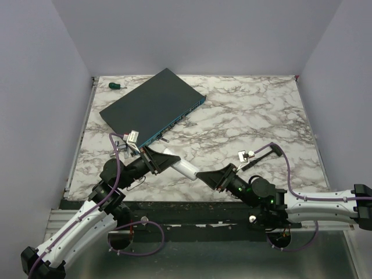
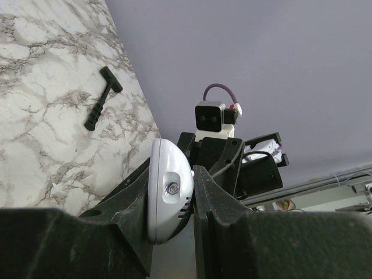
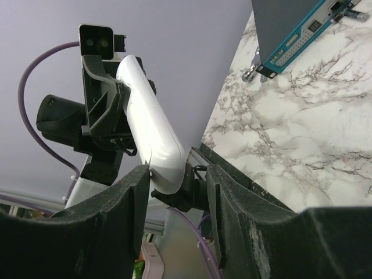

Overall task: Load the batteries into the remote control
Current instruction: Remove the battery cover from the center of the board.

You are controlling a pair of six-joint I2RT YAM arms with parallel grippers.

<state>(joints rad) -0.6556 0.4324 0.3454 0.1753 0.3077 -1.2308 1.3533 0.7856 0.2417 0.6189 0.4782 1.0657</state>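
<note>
The white remote control [image 1: 181, 168] hangs in the air over the table's near edge, stretched between my two arms. My left gripper [image 1: 156, 160] is shut on one end of it. The left wrist view shows that rounded end [image 2: 168, 192], with a small round window, pinched between the black fingers of the left gripper [image 2: 172, 180]. My right gripper [image 3: 177, 174] is part shut around the other end of the remote control [image 3: 148, 116]: its left finger touches the remote's edge, and its right finger stands apart from it. The batteries are out of view.
A large flat dark network box [image 1: 154, 107] lies at the back left of the marble table [image 1: 250, 116], its teal port face [image 3: 302, 32] turned towards me. A green-handled screwdriver [image 1: 116, 86] lies in the far left corner. A black T-shaped tool [image 2: 102, 97] lies on the marble.
</note>
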